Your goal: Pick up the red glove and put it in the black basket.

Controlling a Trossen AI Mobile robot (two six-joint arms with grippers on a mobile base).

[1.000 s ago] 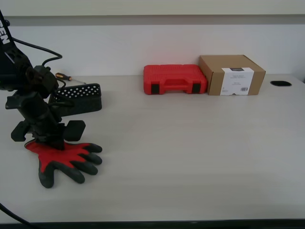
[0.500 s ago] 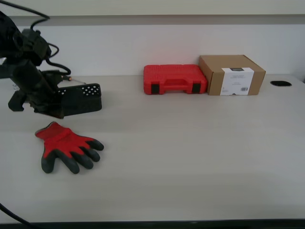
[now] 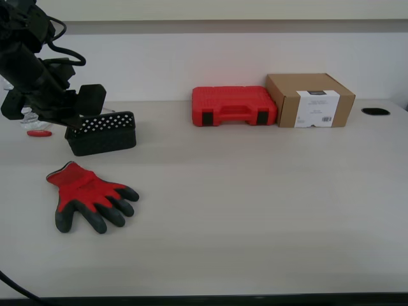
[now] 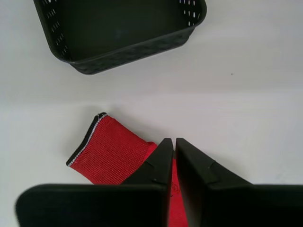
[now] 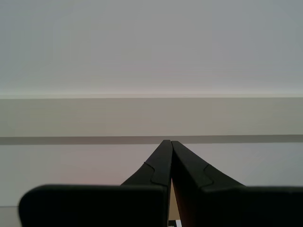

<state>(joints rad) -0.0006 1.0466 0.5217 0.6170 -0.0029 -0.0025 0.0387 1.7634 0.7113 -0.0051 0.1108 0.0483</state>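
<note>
Red glove (image 3: 86,194): lying flat on the pale table (image 3: 255,204), palm side down, dark coated fingers spread; sitting just in front of the black basket (image 3: 105,134), apart from it, nothing gripping it.
Black basket: standing upright on the table; interior showing dark in the first wrist view, glove cuff (image 4: 106,151) showing just short of its wall (image 4: 128,49).
My first gripper (image 4: 171,142): hovering above the glove, jaws pressed together, holding nothing.
My second gripper (image 5: 166,142): jaws meeting at the tips, gripping nothing, facing a blank wall.
Red tool case (image 3: 234,106): resting well beyond the basket, touching the cardboard box (image 3: 310,100).
</note>
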